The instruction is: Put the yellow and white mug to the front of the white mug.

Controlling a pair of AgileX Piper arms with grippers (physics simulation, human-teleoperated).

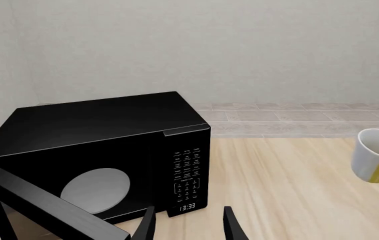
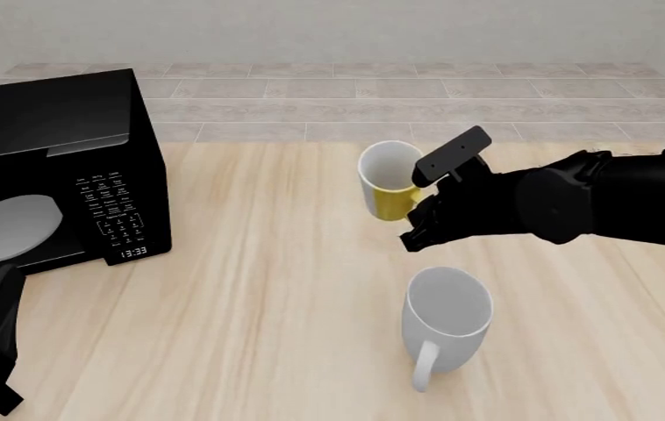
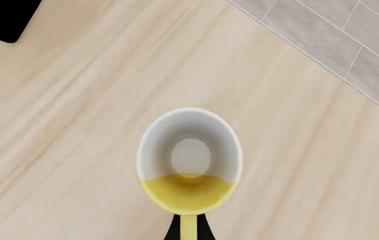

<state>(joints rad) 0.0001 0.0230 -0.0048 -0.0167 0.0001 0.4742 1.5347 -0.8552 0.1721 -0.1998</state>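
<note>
Yellow and white mug (image 2: 389, 185), hanging tilted by its handle from the clamped right gripper (image 2: 424, 219) just behind the white mug (image 2: 446, 318), is risking slipping or clipping that mug's rim while descending.

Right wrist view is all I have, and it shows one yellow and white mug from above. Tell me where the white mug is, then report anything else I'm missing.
Observer: The white mug stands nearer the front camera than the yellow and white mug, with its handle toward the camera.
Operator: Report the left arm.
Observer: Left pincer is open and empty, pointing at the microwave.
Operator: Describe that microwave.
Observer: Its door is open and its clock reads 13:33.
</note>
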